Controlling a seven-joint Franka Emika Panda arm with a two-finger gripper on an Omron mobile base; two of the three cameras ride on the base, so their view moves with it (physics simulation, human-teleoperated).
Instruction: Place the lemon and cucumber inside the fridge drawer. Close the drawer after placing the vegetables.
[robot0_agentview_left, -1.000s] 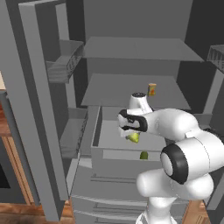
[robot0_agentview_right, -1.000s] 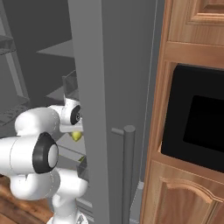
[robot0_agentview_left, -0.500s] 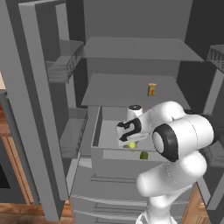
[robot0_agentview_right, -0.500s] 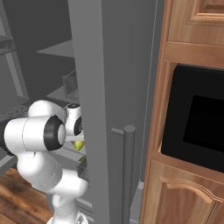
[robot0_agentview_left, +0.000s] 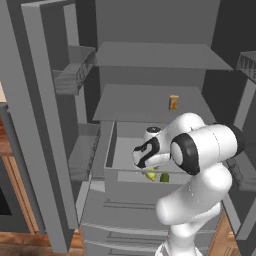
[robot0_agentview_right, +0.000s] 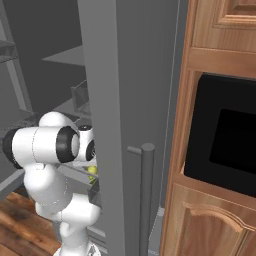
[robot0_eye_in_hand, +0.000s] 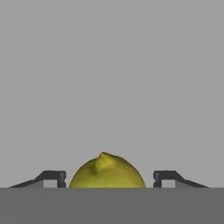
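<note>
While tool (robot0_eye_in_hand: 105, 177) spread wide around lemon (robot0_eye_in_hand: 106, 171), cucumber (robot0_agentview_left: 164, 177) inside fridge drawer (robot0_agentview_left: 131, 189).

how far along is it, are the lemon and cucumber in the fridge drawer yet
Done: the cucumber appears to lie inside the open fridge drawer. In hand: the lemon sits between the gripper fingertips, which stand wide apart with a gap on each side, so it looks just released or about to be, low in the drawer beside the cucumber. Left: pull the arm out and push the drawer shut; it is pulled out now.
</note>
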